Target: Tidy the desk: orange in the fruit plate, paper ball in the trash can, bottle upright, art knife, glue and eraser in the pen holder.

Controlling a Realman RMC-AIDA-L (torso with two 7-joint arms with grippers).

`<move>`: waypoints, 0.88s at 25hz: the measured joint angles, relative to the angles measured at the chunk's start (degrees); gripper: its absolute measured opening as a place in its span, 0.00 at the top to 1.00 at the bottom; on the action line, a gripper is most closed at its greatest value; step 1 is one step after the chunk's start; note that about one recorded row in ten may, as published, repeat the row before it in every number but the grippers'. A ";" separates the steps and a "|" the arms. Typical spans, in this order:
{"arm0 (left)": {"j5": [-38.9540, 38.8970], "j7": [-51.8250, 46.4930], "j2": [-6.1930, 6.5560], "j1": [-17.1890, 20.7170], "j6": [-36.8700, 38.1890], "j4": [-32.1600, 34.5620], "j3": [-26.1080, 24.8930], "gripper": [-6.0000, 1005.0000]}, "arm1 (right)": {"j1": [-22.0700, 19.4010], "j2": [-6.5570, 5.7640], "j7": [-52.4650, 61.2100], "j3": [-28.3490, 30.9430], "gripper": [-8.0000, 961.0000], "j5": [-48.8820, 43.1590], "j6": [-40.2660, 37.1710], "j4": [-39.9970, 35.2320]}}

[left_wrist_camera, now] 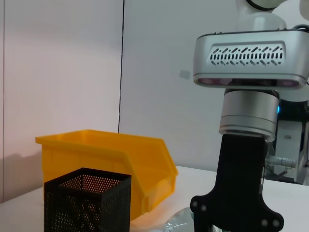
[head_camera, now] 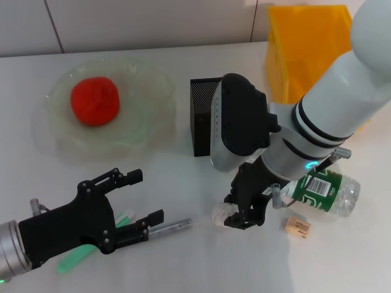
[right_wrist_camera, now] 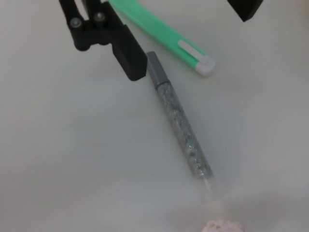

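While the orange (head_camera: 95, 101) sits in the fruit plate (head_camera: 146, 125) at the far left of the desk (head_camera: 183, 268), the left pincer (head_camera: 143, 207) hangs low with its fingers spread, the glue lying just past its lower fingertip and the art knife showing beneath the hand. The right pincer (head_camera: 244, 217) reaches down near the glue's far end, right above a small pale crumpled lump (head_camera: 219, 215); its fingers are half open, though whether they are closing cannot be told. The bottle (head_camera: 324, 190) lies on its side just behind that arm, the eraser (head_camera: 297, 226) beside it. The pen holder (head_camera: 203, 116) stands mid-desk, the trash can (head_camera: 305, 43) behind.
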 joint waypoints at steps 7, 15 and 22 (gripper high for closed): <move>0.23 0.00 0.00 -0.03 0.04 -0.10 -0.51 0.19 | -1.55 -0.17 0.42 8.14 0.65 1.23 -5.98 -6.49; 0.28 0.00 -0.11 0.04 0.26 -0.02 -0.53 0.19 | -6.51 -0.61 0.57 31.92 0.65 0.61 -11.01 -23.95; 0.33 0.00 -0.31 -0.12 0.30 0.10 -0.53 0.19 | -6.70 -1.10 -5.45 44.77 0.65 -2.43 -3.03 -18.70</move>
